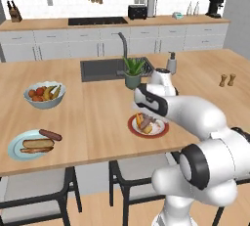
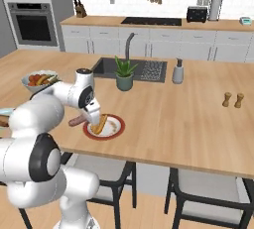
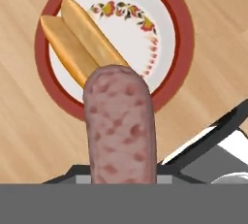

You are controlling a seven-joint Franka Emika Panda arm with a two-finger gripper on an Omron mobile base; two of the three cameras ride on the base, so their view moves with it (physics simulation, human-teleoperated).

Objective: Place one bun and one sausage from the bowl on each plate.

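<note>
End effector (image 2: 94, 119) is clamped on the pinkish sausage (image 3: 121, 126), held w/ its long axis sticking out ahead of the hand, so in hand view it runs up from 6 o'clock toward the centre. Reason, I'd judge: it's being carried over for the drop, gripped near one end.

It hangs above the red-rim plate (image 3: 181, 34), over the plate's 6 o'clock edge in hand view. Yellow-orange bun (image 3: 77, 43) already lies on that plate, at abt 9–10 o'clock of centre, angled; the free area is toward 3 o'clock, prob. where the sausage should land beside the bun, not on it.

In left base view, the light blue plate (image 1: 13, 146) sits at abt 8 o'clock on the table (image 1: 97, 117), w/ its own bun (image 1: 37, 144) and dark sausage (image 1: 50, 134) on it, so that one looks done. Fruit bowl (image 1: 44, 95) stands just behind it.

Remaining, as I read it: lower, release onto red-rim plate.
</note>
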